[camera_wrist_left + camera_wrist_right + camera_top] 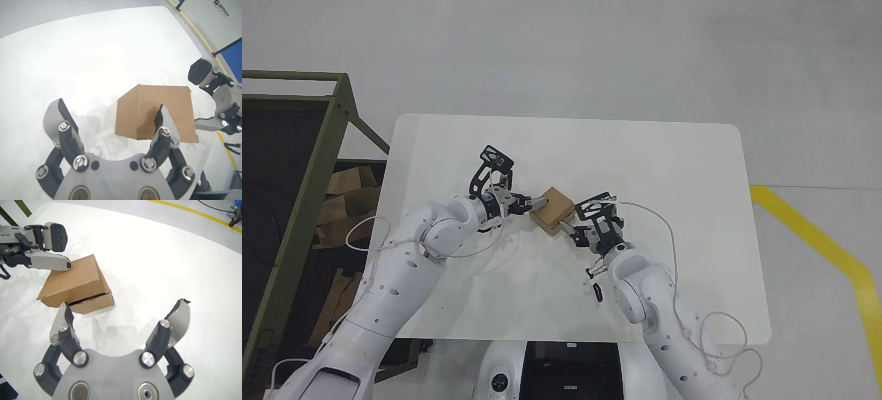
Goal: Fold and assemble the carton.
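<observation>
One carton (75,283), one table (682,170), left gripper (111,106), right gripper (124,303), jaws spread

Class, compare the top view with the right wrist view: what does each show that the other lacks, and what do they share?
Top view alone: the flat cardboard in the green rack beside the table. Right wrist view alone: a dark gap along a side seam of the carton, where the flaps are not flush. Both: the carton, the open left gripper with one finger on it, and the open right gripper close beside it.
</observation>
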Available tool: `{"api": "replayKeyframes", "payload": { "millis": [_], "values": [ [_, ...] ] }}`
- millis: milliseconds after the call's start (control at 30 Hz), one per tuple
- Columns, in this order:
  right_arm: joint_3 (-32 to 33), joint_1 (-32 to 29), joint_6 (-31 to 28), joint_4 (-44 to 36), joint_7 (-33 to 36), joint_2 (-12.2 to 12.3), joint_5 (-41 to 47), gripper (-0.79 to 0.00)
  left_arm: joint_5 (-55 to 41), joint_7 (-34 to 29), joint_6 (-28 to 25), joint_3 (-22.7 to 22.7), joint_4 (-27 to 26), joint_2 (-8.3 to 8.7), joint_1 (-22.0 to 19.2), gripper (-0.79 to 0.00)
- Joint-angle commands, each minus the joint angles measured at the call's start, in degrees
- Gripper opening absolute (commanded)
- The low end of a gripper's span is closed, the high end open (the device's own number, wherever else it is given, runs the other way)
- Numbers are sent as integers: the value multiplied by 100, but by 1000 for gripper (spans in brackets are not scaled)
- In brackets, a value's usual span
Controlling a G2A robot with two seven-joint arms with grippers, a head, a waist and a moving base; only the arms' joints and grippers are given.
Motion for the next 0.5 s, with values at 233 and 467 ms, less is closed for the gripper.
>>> {"api": "replayKeyframes", "payload": {
  "millis": [233, 467],
  "values": [
    [-20, 48, 26, 63, -2, -7, 22, 0, -11, -3, -2, -10, 21, -13, -3, 0],
    [5, 28, 170, 64, -25, -11, 51, 0, -196, -39, -172, -27, 79, -22, -17, 0]
  ]
}}
